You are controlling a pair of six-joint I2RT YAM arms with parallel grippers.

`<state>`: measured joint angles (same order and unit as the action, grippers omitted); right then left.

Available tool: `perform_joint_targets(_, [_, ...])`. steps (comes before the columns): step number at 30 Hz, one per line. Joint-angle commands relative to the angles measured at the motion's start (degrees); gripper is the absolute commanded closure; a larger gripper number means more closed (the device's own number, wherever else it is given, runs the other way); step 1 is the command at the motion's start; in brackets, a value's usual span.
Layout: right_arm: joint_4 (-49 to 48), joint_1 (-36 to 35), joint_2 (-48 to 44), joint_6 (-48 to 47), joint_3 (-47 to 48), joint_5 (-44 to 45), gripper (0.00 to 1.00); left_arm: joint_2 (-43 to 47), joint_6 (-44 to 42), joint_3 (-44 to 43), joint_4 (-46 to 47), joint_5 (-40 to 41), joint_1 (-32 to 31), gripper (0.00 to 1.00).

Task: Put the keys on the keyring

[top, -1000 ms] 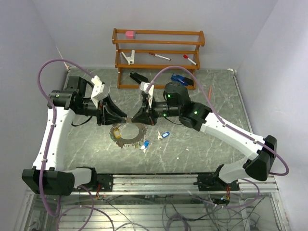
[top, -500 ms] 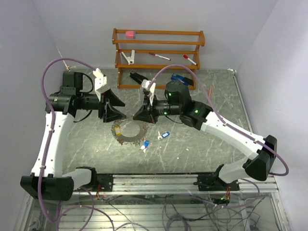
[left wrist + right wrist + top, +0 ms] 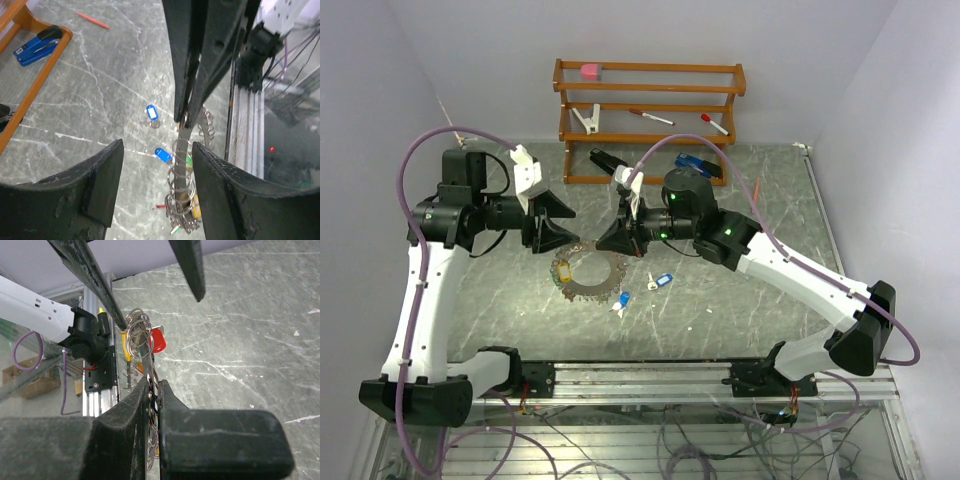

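right end effector reaching leftward, pinching keyring

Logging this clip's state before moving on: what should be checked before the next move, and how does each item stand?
1. Right gripper shut on keyring: ok.
2. Left gripper open, empty: ok.
3. Left gripper apart from keyring: not ok.
4. Two blue keys loose, unobstructed: ok.
5. All keys on keyring: not ok.
6. Keyring's opening located: cannot tell.
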<state>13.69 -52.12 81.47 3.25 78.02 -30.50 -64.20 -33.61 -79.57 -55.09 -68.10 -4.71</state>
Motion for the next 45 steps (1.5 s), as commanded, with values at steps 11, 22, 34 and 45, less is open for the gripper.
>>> perform_joint_targets(11, [-1.74, 0.59, 1.24, 2.74, 2.93, -1.13, 1.0, 0.69, -31.97, -3.37, -22.79, -0.01, -0.21, 0.29])
perform_joint_targets(22, [-1.91, 0.55, 2.13, 3.78, 4.48, -1.81, 1.0, 2.59, -25.95, 0.58, -14.32, -0.78, -0.64, 0.28])
perform_joint_targets(34, [-0.89, 0.05, 3.62, 4.97, 6.36, -1.82, 1.0, 3.01, -23.44, 3.78, -8.53, 1.42, -1.61, 0.31])
perform_joint_targets(45, [-0.52, -0.05, 4.17, 5.88, 7.83, -2.45, 1.0, 3.44, -25.04, 5.82, -9.34, 2.64, -1.97, 0.49])
